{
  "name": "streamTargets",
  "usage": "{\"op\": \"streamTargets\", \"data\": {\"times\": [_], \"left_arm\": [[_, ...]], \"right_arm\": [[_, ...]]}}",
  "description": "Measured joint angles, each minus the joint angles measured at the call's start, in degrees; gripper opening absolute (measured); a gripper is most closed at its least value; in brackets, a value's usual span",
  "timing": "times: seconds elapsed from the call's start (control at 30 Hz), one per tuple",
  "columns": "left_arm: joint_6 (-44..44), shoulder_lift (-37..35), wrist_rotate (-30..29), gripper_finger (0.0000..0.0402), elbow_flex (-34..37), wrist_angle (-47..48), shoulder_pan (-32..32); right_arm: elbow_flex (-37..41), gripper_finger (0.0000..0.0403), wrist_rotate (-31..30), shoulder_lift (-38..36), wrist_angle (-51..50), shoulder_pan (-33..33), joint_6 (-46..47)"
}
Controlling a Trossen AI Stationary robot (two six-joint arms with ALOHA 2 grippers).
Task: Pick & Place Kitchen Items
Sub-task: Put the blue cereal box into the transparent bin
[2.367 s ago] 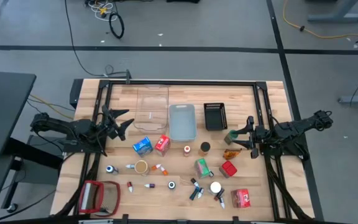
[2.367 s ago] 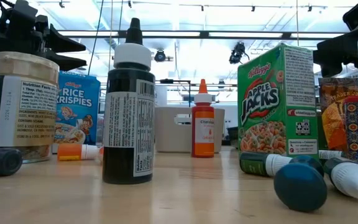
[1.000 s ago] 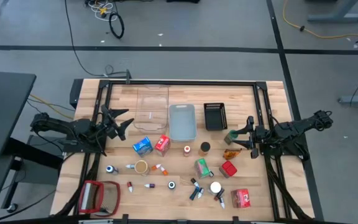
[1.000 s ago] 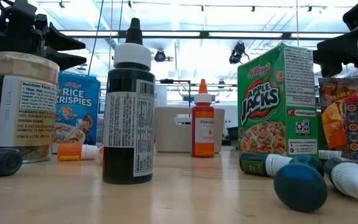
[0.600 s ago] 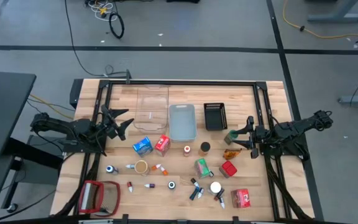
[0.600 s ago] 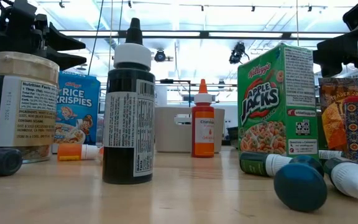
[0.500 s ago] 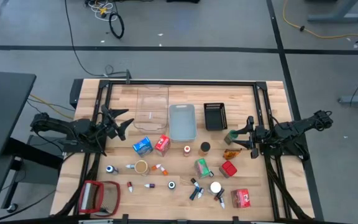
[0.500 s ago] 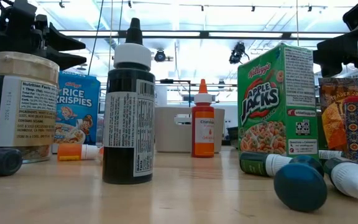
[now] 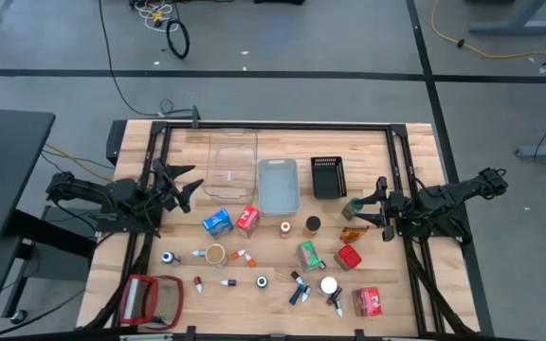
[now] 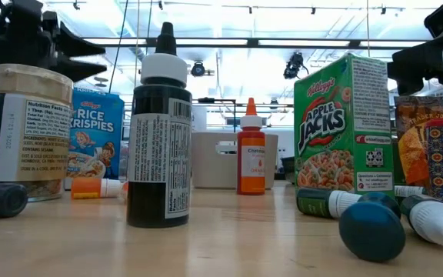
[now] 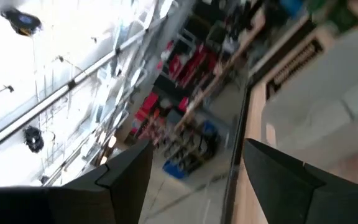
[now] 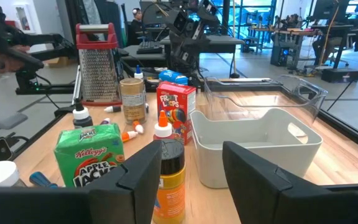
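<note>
The left gripper (image 9: pixel 186 188) hangs over the left edge of the wooden table (image 9: pixel 188 152), its two dark fingers spread apart and empty, just left of a clear bin (image 9: pixel 231 159). The right gripper (image 9: pixel 375 205) sits across the table at the right edge, fingers likewise parted with nothing between them, near a small green-topped item and an orange packet (image 9: pixel 352 234). Between the two arms, three bins line the far half of the table: the clear one, a grey bin (image 9: pixel 278 185) beside it, and a black bin (image 9: pixel 328 176) further right. The kitchen items lie scattered on the near half, none inside a bin. A blue Rice Krispies carton (image 9: pixel 218 222) and a red Froot Loops carton (image 9: pixel 247 219) stand just in front of the clear and grey bins. A green Apple Jacks carton (image 9: pixel 309 254) stands near the middle, with a round jar (image 9: pixel 216 254) to its left and tiny capped bottles lying around them. A red-framed grater (image 9: pixel 142 299) stands upright at the near left corner.
</note>
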State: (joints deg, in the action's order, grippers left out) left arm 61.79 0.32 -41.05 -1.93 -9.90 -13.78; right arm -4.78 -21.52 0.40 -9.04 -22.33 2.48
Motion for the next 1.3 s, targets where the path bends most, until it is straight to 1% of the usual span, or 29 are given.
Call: {"op": "streamTargets", "data": {"times": [0.07, 0.13, 0.2, 0.27, 0.33, 0.4, 0.5, 0.67, 0.73, 0.83, 0.9, 0.97, 1.07, 1.13, 1.17, 1.23, 1.3], "left_arm": [[-1.39, 0.04, 3.05, 0.0258, 0.08, -1.35, 0.00], [-5.57, 0.02, 6.75, 0.0258, 0.06, -1.65, 0.00], [-14.10, 0.04, 11.47, 0.0258, 0.06, -1.50, 0.00], [-25.51, 0.04, 16.77, 0.0258, 0.04, -1.58, 0.00], [-34.74, 0.04, 21.44, 0.0258, 0.04, -1.52, 0.00], [-40.83, 0.04, 24.59, 0.0258, 0.00, -1.56, 0.00], [-44.63, 0.04, 27.53, 0.0258, 0.00, -1.53, 0.00], [-44.72, 0.04, 29.89, 0.0258, -0.05, -1.56, 0.00], [-47.53, 0.04, 31.36, 0.0258, -0.07, -1.58, 0.00], [-52.28, 0.04, 32.13, 0.0258, -0.09, -1.60, -0.02], [-52.99, 0.04, 32.14, 0.0258, -0.11, -1.61, -0.02], [-53.05, 0.04, 32.38, 0.0258, -0.11, -1.58, 0.00], [-54.99, 0.04, 33.68, 0.0258, -0.11, -1.58, -0.01], [-56.92, 0.04, 33.32, 0.0258, -0.11, -1.81, -0.02], [-57.82, 0.04, 32.21, 0.0258, -0.11, -2.26, -0.02], [-59.92, 0.04, 28.62, 0.0258, -0.13, -3.52, -0.02], [-60.49, 0.04, 25.22, 0.0258, -0.16, -3.69, 0.00]], "right_arm": [[0.00, 0.0180, 0.00, 0.02, 0.01, 0.00, 0.01], [0.00, 0.0180, 0.01, 0.01, 0.01, -0.02, 0.01], [-0.01, 0.0180, -0.03, 0.01, -0.02, 0.00, -0.92], [0.01, 0.0180, 0.00, 0.01, -0.02, 0.00, -3.73], [0.00, 0.0180, 0.07, 0.02, -0.02, 0.00, -6.04], [-0.01, 0.0180, 0.08, 0.02, 0.01, -0.01, -7.16], [0.00, 0.0180, 0.07, 0.01, 0.01, 0.00, -7.62], [-0.02, 0.0180, 0.00, 0.02, 0.71, 0.01, -7.50], [0.00, 0.0180, -0.05, 0.01, 1.47, 0.02, -8.28], [-0.02, 0.0180, 0.95, 0.02, 5.02, 0.03, -6.20], [0.01, 0.0180, 1.53, 0.02, 8.65, 0.03, -6.16], [-0.01, 0.0180, 0.89, 0.02, 12.69, 0.03, -8.06], [0.00, 0.0180, -3.56, 0.02, 19.01, 0.05, -16.79], [-0.01, 0.0180, -9.12, 0.02, 24.64, 0.05, -25.30], [0.01, 0.0180, -11.80, 0.02, 27.70, 0.05, -28.22], [-0.02, 0.0180, -15.97, 0.02, 32.89, 0.07, -29.53], [-0.02, 0.0180, -16.50, 0.02, 34.19, 0.09, -26.89]]}}
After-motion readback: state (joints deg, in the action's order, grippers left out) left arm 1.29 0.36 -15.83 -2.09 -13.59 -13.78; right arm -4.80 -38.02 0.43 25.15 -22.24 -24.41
